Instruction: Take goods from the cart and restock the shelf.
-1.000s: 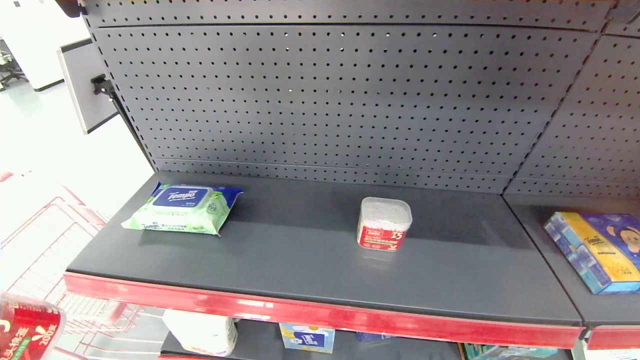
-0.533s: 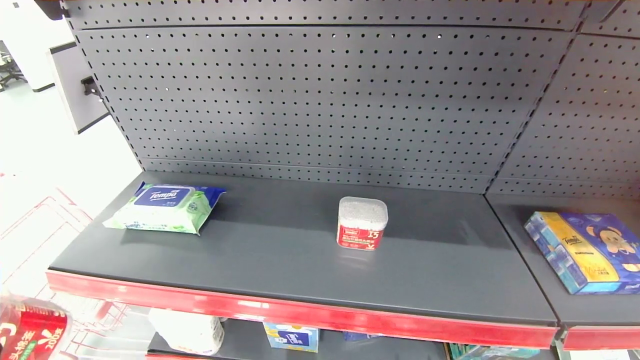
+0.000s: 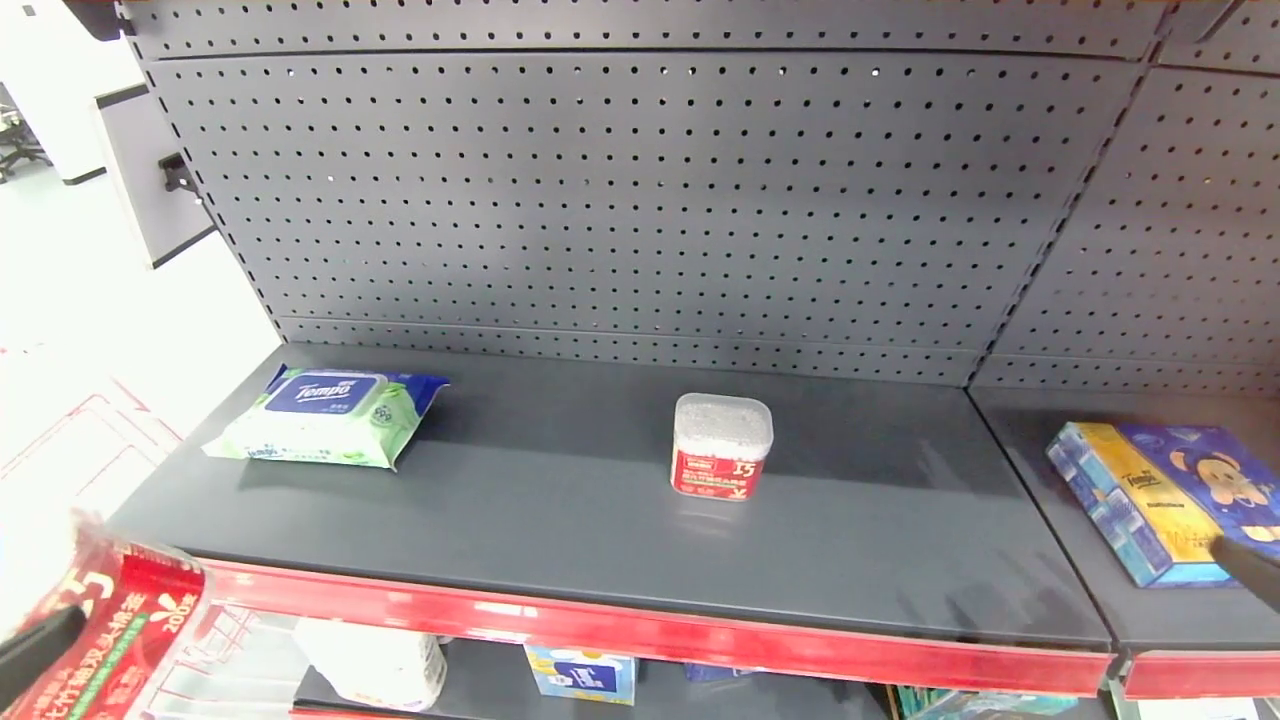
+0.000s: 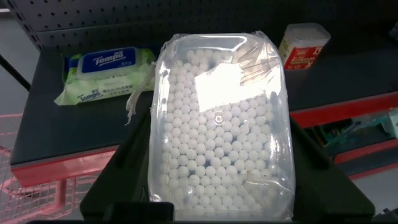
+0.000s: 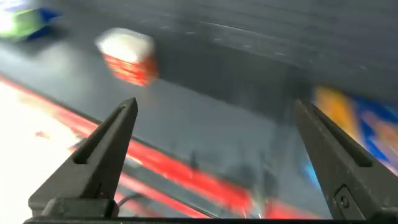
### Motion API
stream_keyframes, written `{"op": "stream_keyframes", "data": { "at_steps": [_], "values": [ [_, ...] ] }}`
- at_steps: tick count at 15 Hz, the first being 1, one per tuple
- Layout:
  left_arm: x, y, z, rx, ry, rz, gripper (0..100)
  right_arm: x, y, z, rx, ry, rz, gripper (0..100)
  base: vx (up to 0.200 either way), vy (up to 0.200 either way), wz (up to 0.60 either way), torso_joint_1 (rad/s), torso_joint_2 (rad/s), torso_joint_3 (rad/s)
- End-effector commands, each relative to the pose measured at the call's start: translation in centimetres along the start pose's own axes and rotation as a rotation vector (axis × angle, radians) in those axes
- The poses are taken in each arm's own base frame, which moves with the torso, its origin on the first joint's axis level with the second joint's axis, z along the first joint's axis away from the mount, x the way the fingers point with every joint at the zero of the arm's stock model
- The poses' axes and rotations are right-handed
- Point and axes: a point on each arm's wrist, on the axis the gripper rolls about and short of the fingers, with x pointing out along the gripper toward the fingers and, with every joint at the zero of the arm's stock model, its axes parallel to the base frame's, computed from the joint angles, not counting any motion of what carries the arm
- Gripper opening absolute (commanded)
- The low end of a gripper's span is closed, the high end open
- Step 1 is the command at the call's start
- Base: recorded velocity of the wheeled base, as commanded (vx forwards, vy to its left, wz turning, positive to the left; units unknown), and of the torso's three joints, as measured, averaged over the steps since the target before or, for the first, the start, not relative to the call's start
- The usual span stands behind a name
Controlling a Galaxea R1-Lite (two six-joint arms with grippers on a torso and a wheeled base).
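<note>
Wipes (image 3: pixel 325 417) sit at the back-left corner of the shelf (image 3: pixel 560 520), tub (image 3: pixel 721 446) mid-shelf. Left gripper (image 4: pixel 219 155) clamps the swab box (image 4: pixel 217 124) off the front-left corner; right gripper (image 5: pixel 217 155) gapes

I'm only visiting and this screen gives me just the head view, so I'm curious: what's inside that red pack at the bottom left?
Observer: The left wrist view looks at the pack's clear side: it's full of cotton swabs, white tips end-on.
Operator: Is something gripping it?
Observer: Yes. The left gripper clamps it, one finger on each long side.
Operator: And the dark tip at the right edge?
Observer: That's the right gripper, open wide and empty. Bare shelf shows through the gap, between the tub and the blue box.
</note>
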Motion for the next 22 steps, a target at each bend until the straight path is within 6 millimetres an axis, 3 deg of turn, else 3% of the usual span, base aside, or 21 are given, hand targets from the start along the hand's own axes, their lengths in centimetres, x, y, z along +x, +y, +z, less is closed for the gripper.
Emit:
{"op": "stream_keyframes", "data": {
  "at_steps": [1,3,9,16,22],
  "values": [
    [0.9,-0.2,-0.1,-0.001,0.042,-0.053,0,15.5,-0.8,0.1,-0.055,0.160,0.442,100,0.000,0.000,0.00,0.000,0.00,0.000],
    [0.7,-0.3,0.0,-0.010,0.033,-0.089,0,18.7,-0.7,-1.4,-0.091,0.157,0.609,100,0.000,0.000,0.00,0.000,0.00,0.000],
    [0.6,-0.2,0.7,-0.020,0.015,-0.088,0,23.0,0.6,-2.8,-0.126,0.162,0.801,100,0.000,0.000,0.00,0.000,0.00,0.000],
    [0.8,-0.3,1.7,-0.019,0.000,-0.081,0,27.5,0.3,-4.6,-0.253,0.128,0.854,100,0.000,0.000,0.00,0.000,0.00,0.000],
    [0.6,-0.2,1.8,-0.019,-0.010,-0.078,0,29.6,-0.1,-5.4,-0.255,0.136,0.851,100,0.000,0.000,0.00,0.000,0.00,0.000]
  ]
}}
